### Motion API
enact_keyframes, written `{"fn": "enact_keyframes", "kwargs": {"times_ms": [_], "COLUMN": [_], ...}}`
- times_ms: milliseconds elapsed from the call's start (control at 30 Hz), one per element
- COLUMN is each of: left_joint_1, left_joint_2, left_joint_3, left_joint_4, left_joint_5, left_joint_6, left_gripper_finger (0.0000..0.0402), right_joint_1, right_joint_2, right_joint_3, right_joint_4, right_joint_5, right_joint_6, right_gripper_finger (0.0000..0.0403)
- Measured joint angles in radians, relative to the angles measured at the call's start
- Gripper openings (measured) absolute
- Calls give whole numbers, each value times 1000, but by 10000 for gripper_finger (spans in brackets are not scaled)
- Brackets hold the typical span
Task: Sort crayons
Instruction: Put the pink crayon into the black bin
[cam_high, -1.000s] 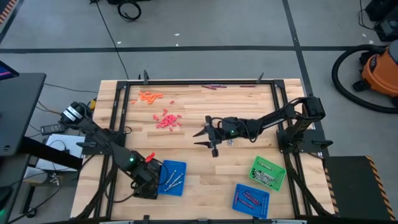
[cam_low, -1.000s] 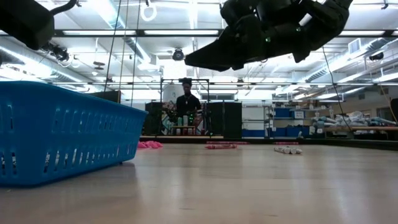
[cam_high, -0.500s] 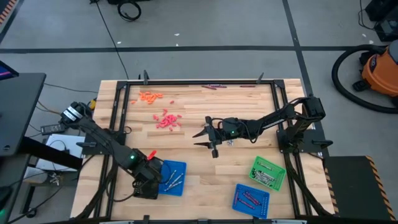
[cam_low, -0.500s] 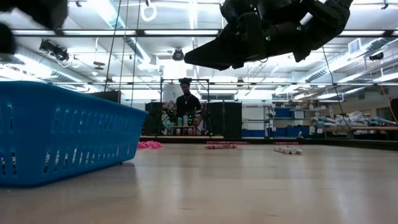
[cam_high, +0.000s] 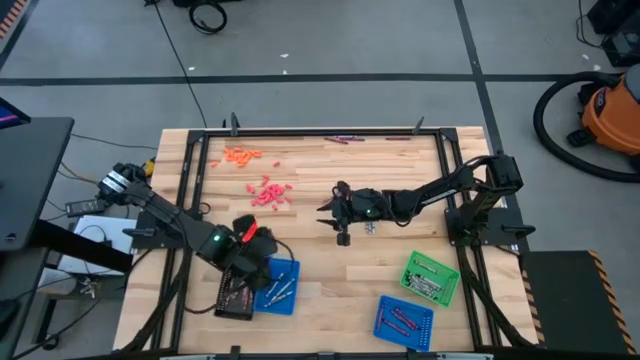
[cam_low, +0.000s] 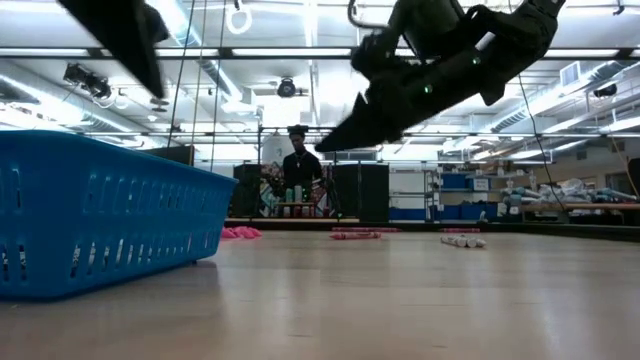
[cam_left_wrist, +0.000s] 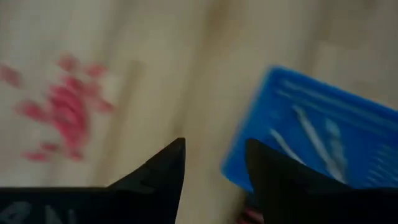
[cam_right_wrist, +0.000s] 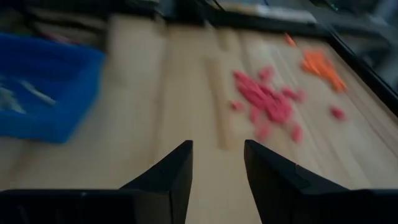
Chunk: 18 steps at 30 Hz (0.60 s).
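Your left gripper (cam_high: 252, 240) hangs released beside the blue tray (cam_high: 277, 286); right gripper (cam_high: 335, 212) spread, empty, mid-desk near red-pink pieces (cam_high: 268, 192).

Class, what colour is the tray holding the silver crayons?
Blue tray; the high view shows it best.

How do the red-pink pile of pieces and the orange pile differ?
The red-pink pile looks bigger and lies nearer the table's middle; the orange pile looks smaller and sits close to the far edge. The red-pink pieces spread in a loose clump, while the orange ones form a short row. Both lie loose on the bare wood, outside any tray.
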Motion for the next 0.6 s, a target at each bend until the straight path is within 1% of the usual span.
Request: {"fn": "enact_keyframes", "kwargs": {"times_ms": [133,167,233,333,433,600], "left_joint_1": [58,76,113,155,176,174], "left_joint_2": [0,0,0,0,0,0], "left_joint_3": [0,0,0,0,0,0], "left_joint_4": [12,24,48,83,109,133], "left_joint_5": [-168,-189,-195,-195,-194,-195], "left_joint_6": [70,86,135,206,275,396], "left_gripper_finger": [176,176,176,176,176,176], "right_joint_1": [-11,-17,-33,-68,-118,-204], "right_joint_2": [0,0,0,0,0,0], "right_joint_3": [0,0,0,0,0,0], "right_joint_4": [-111,-142,-197,-266,-304,-322], "right_joint_5": [113,135,155,147,140,28], "right_joint_6": [46,57,75,77,52,-5], "right_gripper_finger": [152,152,152,152,150,144]}}
